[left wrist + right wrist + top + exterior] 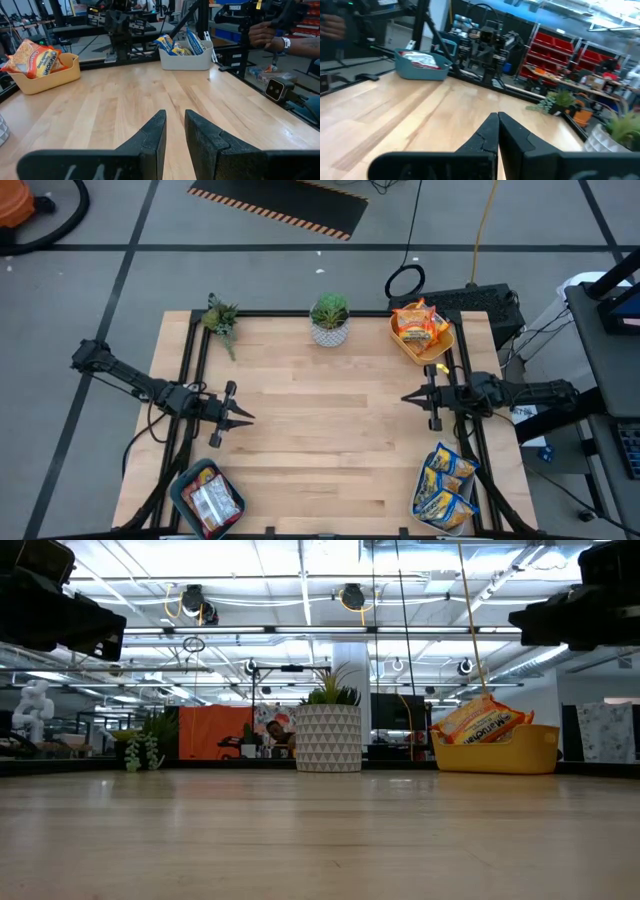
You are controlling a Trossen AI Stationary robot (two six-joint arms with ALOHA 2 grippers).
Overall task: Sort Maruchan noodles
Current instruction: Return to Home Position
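looking down, you have nothing between either pair of jaws: your left gripper (246, 417) shows a narrow gap, your right gripper (408, 396) is pressed closed. well apart from both, orange noodles (420, 323) fill the yellow bin (404, 348), blue-and-yellow noodles (446, 483) the pale bin (428, 518), red noodles (210, 498) the teal bin (183, 483).

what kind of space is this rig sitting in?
Probably a robotics lab or workshop: red parts bins on shelving, other equipment frames standing beyond the table, and a hazard-striped mat on a tape-marked floor.
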